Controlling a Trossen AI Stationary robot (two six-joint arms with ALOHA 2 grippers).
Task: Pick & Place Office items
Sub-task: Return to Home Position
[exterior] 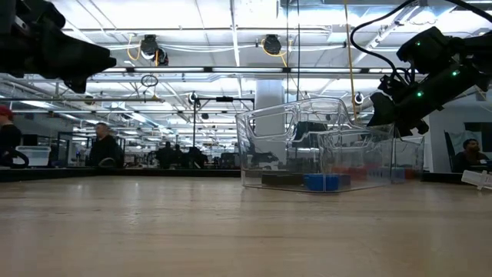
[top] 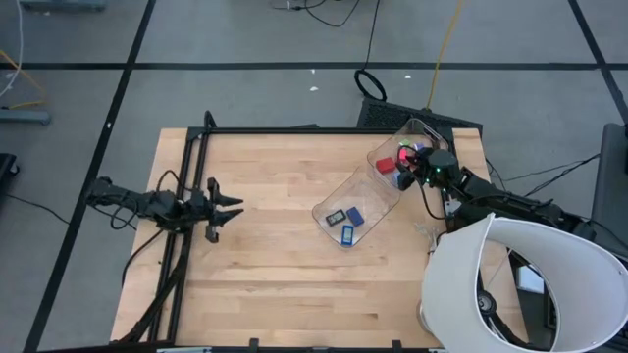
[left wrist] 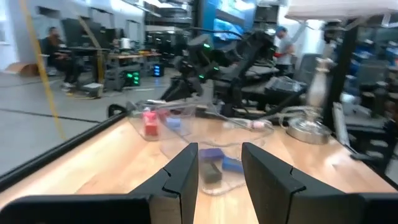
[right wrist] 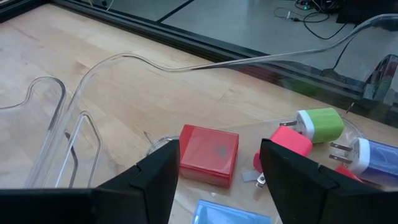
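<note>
High view: two clear bins (top: 378, 194) on counter (top: 275, 265), end to end on a diagonal, right of centre.

Near-left bin: dark slab (top: 336, 216), blue block (top: 355, 218) and second blue block (top: 347, 233), close together on the bin floor.

Far-right bin: red block (top: 384, 165) with a cluster of smaller pieces beside it, partly hidden under the right arm.

Right claw (top: 420, 169): over the far-right bin, pointing down into it. Fingers wide apart, nothing held.

Left claw (top: 231, 208): at the counter's left side, well apart from the bins and pointing toward them. Fingers parted, nothing between them.

White drum (top: 510, 284): at the counter's near-right corner, overhanging the edge.

Right wrist view: red block (right wrist: 209, 155) flat on the bin floor below the open fingers. Pink block (right wrist: 291, 142) just beside it. Green plug (right wrist: 320, 124) just beside the pink block. Blue-and-white plug (right wrist: 373, 155) near, prongs toward the pink block. Light-blue block (right wrist: 233, 213) near the red block, mostly cut off by the frame.

Low view: bins (exterior: 323, 146) upright on the counter. Right claw (exterior: 382, 115) at about rim height on the bins' right. Whether it is inside the walls cannot be told. Left claw (exterior: 84, 60) high, clear of the counter.

Left wrist view: bins (left wrist: 186, 134) straight ahead beyond the parted fingers (left wrist: 186, 171).
</note>
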